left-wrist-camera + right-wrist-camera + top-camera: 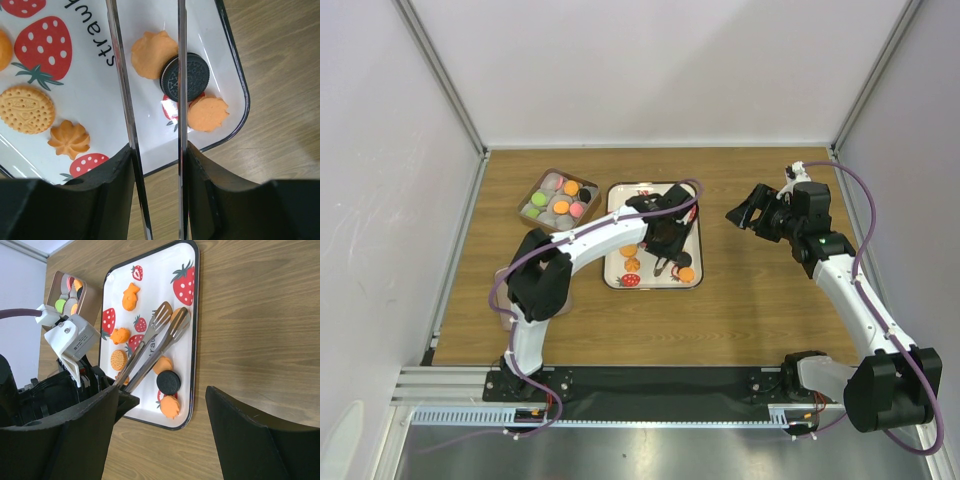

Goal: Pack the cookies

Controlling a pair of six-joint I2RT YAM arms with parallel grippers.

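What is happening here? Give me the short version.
The left end effector is clamped on metal tongs, held over the strawberry-print tray, where orange cookies and one black cookie lie. The tongs' arms stand apart, and I cannot tell that they grip anything. The right end effector hangs open and empty above the table to the tray's right. Beyond the tray's left side, a small box already holds round coloured cookies.

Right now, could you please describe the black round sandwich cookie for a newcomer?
Find the white strawberry-print tray on the wooden table. In its near-right corner lies the black round sandwich cookie, overlapping an orange cookie; the tray's only black one.
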